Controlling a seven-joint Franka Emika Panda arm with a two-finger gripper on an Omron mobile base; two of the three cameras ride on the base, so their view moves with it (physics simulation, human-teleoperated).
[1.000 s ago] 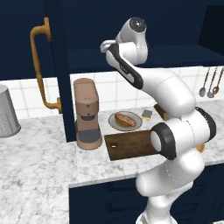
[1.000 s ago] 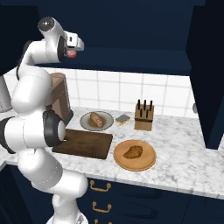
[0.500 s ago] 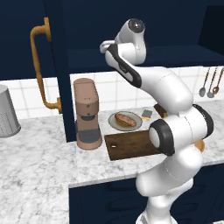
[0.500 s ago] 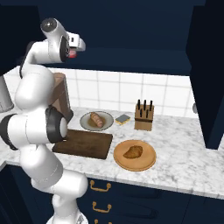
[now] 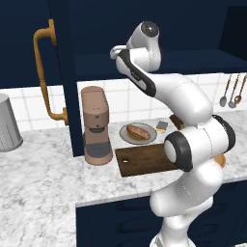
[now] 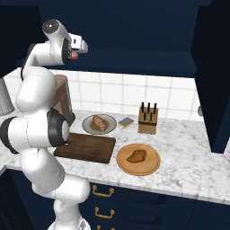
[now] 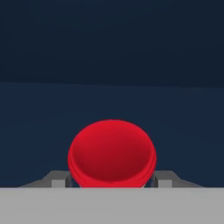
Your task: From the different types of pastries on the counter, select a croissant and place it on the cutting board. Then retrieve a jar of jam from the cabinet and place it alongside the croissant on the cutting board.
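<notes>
— Where is the jar (image 7: 112,152)?
— In the hand view its red lid sits at six o'clock, inside the dark cabinet (image 5: 62,82), between the fingers (image 7: 56,178).
— Is the gripper (image 6: 77,50) holding it?
— The fingers sit close on either side of the lid; whether they press it I cannot tell.
— And the croissant (image 6: 136,156)?
— On the round plate (image 6: 152,167), at three o'clock from the cutting board (image 6: 86,148).
</notes>
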